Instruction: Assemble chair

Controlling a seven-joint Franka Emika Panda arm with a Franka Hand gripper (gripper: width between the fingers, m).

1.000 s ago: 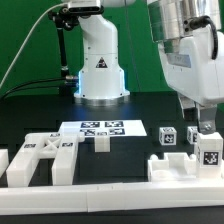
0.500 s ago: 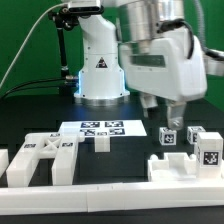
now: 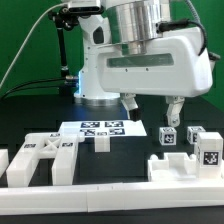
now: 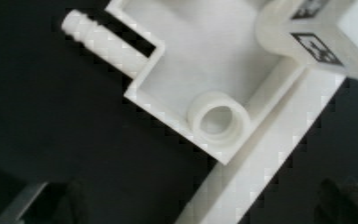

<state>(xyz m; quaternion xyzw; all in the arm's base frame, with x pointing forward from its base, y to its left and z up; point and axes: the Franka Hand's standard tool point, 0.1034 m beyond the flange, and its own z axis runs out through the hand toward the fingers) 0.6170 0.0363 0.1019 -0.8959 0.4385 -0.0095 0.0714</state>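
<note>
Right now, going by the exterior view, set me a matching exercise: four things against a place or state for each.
Things:
1 gripper
2 slotted panel
3 marker board
4 tagged cube

Places or states:
A lying at the exterior view's left
B open, in the air, holding nothing
C standing at the exterior view's right
D flat in the middle, carrying only tags

Pairs: 1-B; 2-A; 3-D; 4-C.
</note>
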